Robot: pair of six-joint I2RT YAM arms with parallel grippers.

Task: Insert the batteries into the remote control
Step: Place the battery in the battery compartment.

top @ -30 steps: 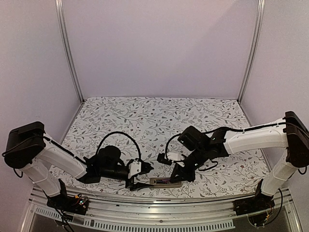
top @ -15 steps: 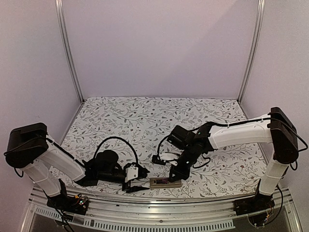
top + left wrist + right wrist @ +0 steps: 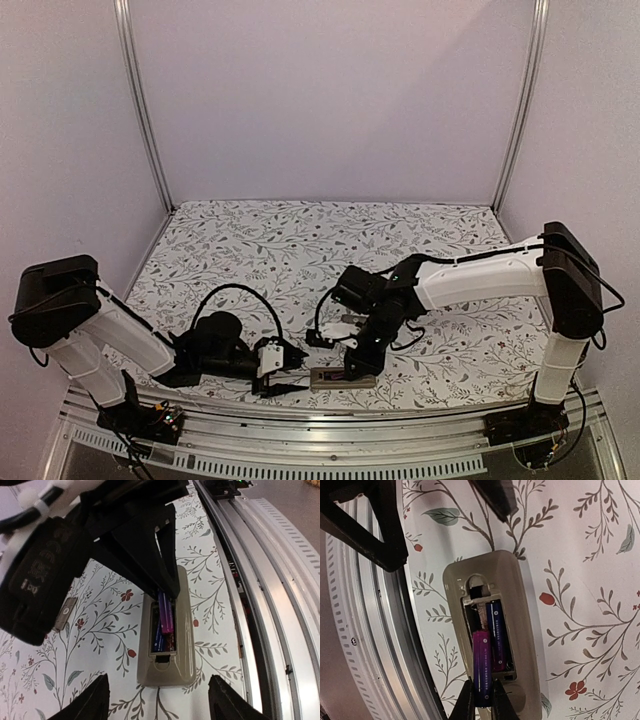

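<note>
Top external view: the table (image 3: 300, 240), spread with a floral cloth, fills the middle. An aluminium rail (image 3: 400, 440) runs along its near edge. The left arm (image 3: 120, 330) lies low over the cloth and reaches rightward. The right arm (image 3: 480, 285) bends in from the right side and tips down toward the same spot.

The two tools meet at the near edge. The left gripper (image 3: 292, 368) is spread wide with nothing between its fingers. In its own wrist view one fingertip sits on each side of the picture, with the remote's end showing between them but untouched. The right gripper (image 3: 482, 700) points down onto the remote. Its fingers are drawn in to a narrow gap and pinch the end of one cell.

The remote control (image 3: 335, 378) lies flat on the cloth, back side up, parallel to the rail and just beside it. In the left wrist view its greyish-tan shell (image 3: 185, 630) shows the dark recess open — no cover is on it.

Both cells lie lengthwise at the recess. The blue battery (image 3: 497, 640) is seated along one side of the recess. The purple battery (image 3: 482, 665) lies next to it and touches it. Its gripped end reaches past the recess edge and over the shell, so it is not fully down. From the left wrist it shows as a purple bar (image 3: 166, 615) under the right fingertips — slightly askew over the blue one.
</note>
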